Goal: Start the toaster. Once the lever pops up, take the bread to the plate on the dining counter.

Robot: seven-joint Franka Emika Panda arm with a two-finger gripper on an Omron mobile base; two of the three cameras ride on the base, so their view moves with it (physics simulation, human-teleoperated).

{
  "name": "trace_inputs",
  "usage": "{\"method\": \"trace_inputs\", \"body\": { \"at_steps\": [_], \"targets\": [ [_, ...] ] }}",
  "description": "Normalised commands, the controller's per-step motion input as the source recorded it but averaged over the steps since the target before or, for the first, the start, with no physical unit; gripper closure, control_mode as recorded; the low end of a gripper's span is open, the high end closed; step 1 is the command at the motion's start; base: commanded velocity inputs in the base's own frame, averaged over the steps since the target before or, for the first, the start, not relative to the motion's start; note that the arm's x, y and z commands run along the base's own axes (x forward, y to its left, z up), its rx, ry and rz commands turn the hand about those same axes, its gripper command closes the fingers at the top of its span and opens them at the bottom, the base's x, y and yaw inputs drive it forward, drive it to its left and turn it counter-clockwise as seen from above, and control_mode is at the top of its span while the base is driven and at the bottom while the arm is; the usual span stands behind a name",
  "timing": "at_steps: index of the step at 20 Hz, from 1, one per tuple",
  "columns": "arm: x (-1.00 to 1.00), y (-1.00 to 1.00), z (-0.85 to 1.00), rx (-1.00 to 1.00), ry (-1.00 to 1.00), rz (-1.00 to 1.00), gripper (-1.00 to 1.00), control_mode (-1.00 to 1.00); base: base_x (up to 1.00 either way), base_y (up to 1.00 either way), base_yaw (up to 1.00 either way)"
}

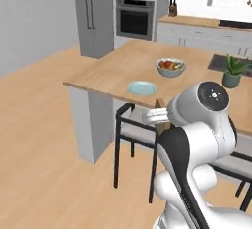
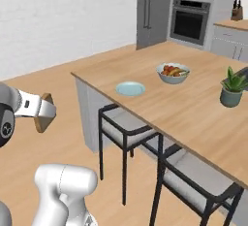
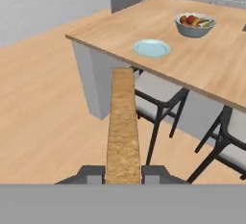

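My gripper [image 3: 123,172] is shut on the bread [image 3: 122,127], a tan slice with a brown crust seen edge-on, standing between the two fingers. The same bread [image 2: 44,112] juts from the hand at the left, held in the air short of the dining counter [image 2: 193,104]. On that light wood top, near its front edge, lies the round pale blue plate [image 3: 151,48], also visible as the plate [image 1: 142,87] and the plate [image 2: 130,88]. The bread is well short of the plate, over the floor. The toaster is out of view.
A pale bowl of fruit [image 2: 172,72] sits behind the plate and a potted plant [image 2: 232,88] stands to the right. Two black-framed chairs [image 2: 128,128] are tucked under the counter's near side. Open wood floor lies to the left.
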Motion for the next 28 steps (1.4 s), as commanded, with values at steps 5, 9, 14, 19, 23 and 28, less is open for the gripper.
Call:
{"method": "trace_inputs", "body": {
  "at_steps": [5, 9, 14, 19, 23, 28],
  "targets": [
    [0.0, 0.0, 0.0, 0.0, 0.0, 0.0, 1.0, 1.0, 0.8, 0.72, -0.6],
    [0.0, 0.0, 0.0, 0.0, 0.0, 0.0, 1.0, 1.0, 0.86, 0.78, -0.54],
    [0.0, 0.0, 0.0, 0.0, 0.0, 0.0, 1.0, 1.0, 1.0, 0.55, -0.48],
    [0.0, 0.0, 0.0, 0.0, 0.0, 0.0, 1.0, 1.0, 0.98, 0.49, -0.32],
    [0.0, 0.0, 0.0, 0.0, 0.0, 0.0, 1.0, 1.0, 0.5, 0.09, -0.05],
    [0.0, 0.0, 0.0, 0.0, 0.0, 0.0, 1.0, 1.0, 0.36, 0.02, 0.0]
  ]
}}
